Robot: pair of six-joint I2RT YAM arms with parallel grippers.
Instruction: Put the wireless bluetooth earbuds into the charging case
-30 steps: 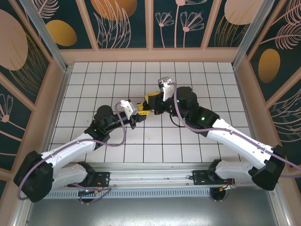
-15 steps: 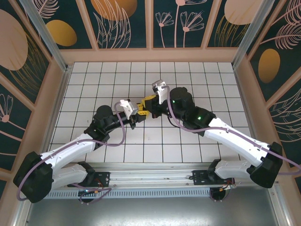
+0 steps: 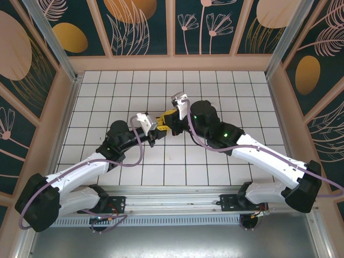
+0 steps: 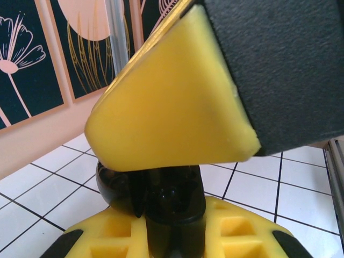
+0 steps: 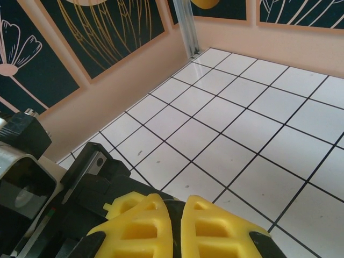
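My left gripper [image 3: 159, 125] is shut on a glossy black charging case [image 4: 173, 200], held above the tiles at the table's middle. In the left wrist view the case stands between my yellow fingers [image 4: 110, 236], and a rounded black part bulges to its left. My right gripper [image 3: 170, 119] meets it from the right, and one of its yellow fingers [image 4: 172, 102] lies directly over the case. In the right wrist view the right gripper [image 5: 177, 209] is shut, fingertips almost touching, with only a dark sliver between them. The earbuds are hidden.
The white tiled table [image 3: 215, 91] is boxed in by low beige walls [image 3: 172, 63] with dark flower panels behind. The left gripper's black body [image 5: 88, 180] sits close beside the right fingers. Bare tiles [image 5: 252, 107] spread beyond them.
The right arm has barely moved, keeping its fingers up against the left gripper and over the case. The left arm has held still.
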